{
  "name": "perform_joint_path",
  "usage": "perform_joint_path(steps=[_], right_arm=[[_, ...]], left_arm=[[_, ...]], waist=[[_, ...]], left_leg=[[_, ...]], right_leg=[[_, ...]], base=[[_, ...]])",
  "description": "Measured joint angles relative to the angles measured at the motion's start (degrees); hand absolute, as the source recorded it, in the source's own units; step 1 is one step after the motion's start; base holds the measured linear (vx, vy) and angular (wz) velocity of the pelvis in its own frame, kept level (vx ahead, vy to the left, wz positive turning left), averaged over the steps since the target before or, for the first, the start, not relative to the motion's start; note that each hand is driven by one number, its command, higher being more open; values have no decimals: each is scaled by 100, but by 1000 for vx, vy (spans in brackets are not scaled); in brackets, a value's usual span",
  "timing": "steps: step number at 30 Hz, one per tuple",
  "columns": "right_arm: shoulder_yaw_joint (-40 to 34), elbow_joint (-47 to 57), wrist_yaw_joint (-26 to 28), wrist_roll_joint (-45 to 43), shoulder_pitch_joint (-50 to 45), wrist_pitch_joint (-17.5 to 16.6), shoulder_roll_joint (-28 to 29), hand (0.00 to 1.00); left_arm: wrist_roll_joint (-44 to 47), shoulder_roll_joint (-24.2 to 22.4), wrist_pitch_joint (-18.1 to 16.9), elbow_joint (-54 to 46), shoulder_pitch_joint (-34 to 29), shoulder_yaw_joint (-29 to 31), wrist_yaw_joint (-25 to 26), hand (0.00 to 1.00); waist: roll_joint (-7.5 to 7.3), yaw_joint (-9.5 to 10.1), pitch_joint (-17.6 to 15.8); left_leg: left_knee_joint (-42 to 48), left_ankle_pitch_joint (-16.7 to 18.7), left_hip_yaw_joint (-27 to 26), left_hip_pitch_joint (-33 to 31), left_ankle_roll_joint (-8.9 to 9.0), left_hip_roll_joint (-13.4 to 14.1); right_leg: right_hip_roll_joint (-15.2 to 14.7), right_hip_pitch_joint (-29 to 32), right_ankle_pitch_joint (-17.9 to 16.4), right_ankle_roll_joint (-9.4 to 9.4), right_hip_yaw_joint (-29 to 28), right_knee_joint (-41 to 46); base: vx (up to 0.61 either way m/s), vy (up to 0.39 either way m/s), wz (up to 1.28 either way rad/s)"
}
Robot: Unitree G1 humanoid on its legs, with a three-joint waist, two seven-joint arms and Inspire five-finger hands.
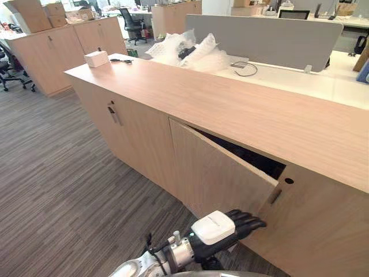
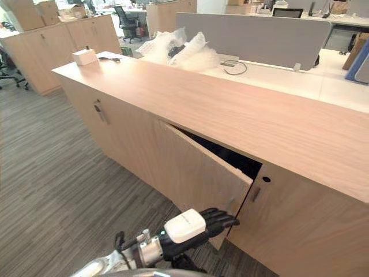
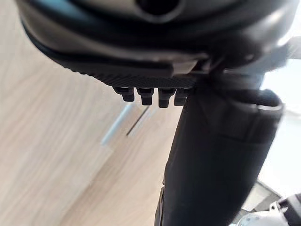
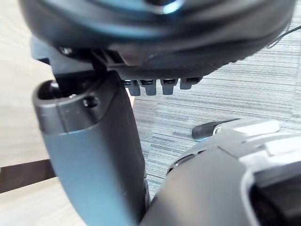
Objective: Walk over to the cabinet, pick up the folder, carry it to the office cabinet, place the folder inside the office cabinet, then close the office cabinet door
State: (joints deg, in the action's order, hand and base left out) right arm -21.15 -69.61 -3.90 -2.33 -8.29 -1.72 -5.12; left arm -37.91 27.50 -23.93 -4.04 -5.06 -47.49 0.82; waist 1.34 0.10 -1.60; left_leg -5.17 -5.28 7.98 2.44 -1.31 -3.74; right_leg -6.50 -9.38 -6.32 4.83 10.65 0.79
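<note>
A long, light-wood office cabinet (image 1: 230,109) runs diagonally across an open-plan office with grey striped carpet (image 1: 57,173). One cabinet door (image 1: 213,173) stands ajar, hinged on its left side, with its free edge swung out toward the viewer. A dark wedge of interior shows behind it. That gap is too shadowed to make out what is inside, so it cannot be told whether the folder lies there. Neither hand holds it.

The robot's left hand (image 1: 237,225) reaches in from the bottom of the view. Its dark fingers are stretched out nearly straight at the lower outer corner of the open door and seem to touch the door's face, gripping nothing. From the left wrist, the fingertips (image 3: 146,96) point at pale wood beside a slim metal bar handle (image 3: 116,126).

The right hand (image 4: 155,42), seen from its own wrist camera, hangs over the carpet near a wooden panel, its fingers loose and empty.

On the far end of the cabinet top sits a small white box (image 1: 96,58). Behind the cabinet is a white desk (image 1: 300,83) with crumpled bubble wrap (image 1: 184,51), a looped cable (image 1: 247,69) and a grey divider screen (image 1: 265,37). Further back are more wooden cabinets with cardboard boxes (image 1: 29,14) on top.
</note>
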Motion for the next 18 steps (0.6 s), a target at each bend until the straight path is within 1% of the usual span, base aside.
perform_joint_path(steps=[3,5,7,9,10,11,12,13,14,15,18], right_arm=[[5,5,-9,0,3,0,0,100],[49,11,-11,0,3,-6,-7,100],[106,14,-18,0,7,-6,-12,100],[111,20,-40,-1,13,-5,-3,100],[109,25,-47,-1,8,-3,2,100],[99,26,-48,1,-7,20,11,100],[89,26,-49,1,-14,33,17,100],[54,26,-48,4,-29,44,29,100],[-63,23,-48,4,-34,58,55,100],[-111,23,-47,6,-33,66,63,100],[-371,54,-42,9,28,94,72,100]], left_arm=[[142,-153,43,214,179,-167,-69,100],[193,-354,89,564,202,-220,-166,100],[334,-505,163,921,164,-213,-256,100],[659,-746,339,1344,-29,3,-341,100],[930,-971,489,1639,-222,302,-366,100],[1370,-1145,720,1907,-387,620,-396,100],[1573,-1232,835,2028,-445,769,-402,100],[1873,-1350,1014,2232,-544,1058,-403,100],[2102,-1362,1120,2416,-600,1253,-420,100],[2221,-1373,1177,2509,-619,1301,-450,100],[2656,-1419,1358,3144,-729,1609,-555,100]], waist=[[-3,-51,-19],[-4,-66,-20],[-12,-68,-24],[-23,-87,-32],[-33,-96,-38],[-48,-96,-47],[-57,-96,-50],[-73,-96,-61],[-84,-95,-72],[-84,-96,-79],[-53,-98,-102]], left_leg=[[6,33,-1,103,35,42],[-9,77,-23,151,99,94],[-10,91,-60,152,118,141],[-10,107,-91,161,137,177],[-10,125,-109,172,145,195],[-9,137,-127,186,150,210],[-7,140,-130,191,152,215],[1,150,-142,207,164,224],[13,164,-166,234,173,230],[14,174,-182,248,172,232],[17,232,-377,175,153,232]], right_leg=[[48,-132,1,-20,0,-63],[95,-184,-17,-51,-17,-90],[138,-181,-17,-72,-39,-106],[170,-181,-17,-91,-76,-121],[186,-183,-16,-99,-110,-132],[199,-190,-18,-102,-130,-135],[203,-194,-18,-103,-133,-134],[209,-199,-22,-108,-151,-126],[210,-195,-42,-134,-182,-83],[207,-182,-67,-135,-200,-39],[157,195,-307,-89,-418,417]], base=[[36,-79,-3],[7,-69,-6],[1,-57,-8],[1,-52,-11],[4,-35,-12],[6,-32,-11],[7,-28,-7],[11,-23,-8],[12,-20,-9],[10,-12,-16],[1,6,-32]])
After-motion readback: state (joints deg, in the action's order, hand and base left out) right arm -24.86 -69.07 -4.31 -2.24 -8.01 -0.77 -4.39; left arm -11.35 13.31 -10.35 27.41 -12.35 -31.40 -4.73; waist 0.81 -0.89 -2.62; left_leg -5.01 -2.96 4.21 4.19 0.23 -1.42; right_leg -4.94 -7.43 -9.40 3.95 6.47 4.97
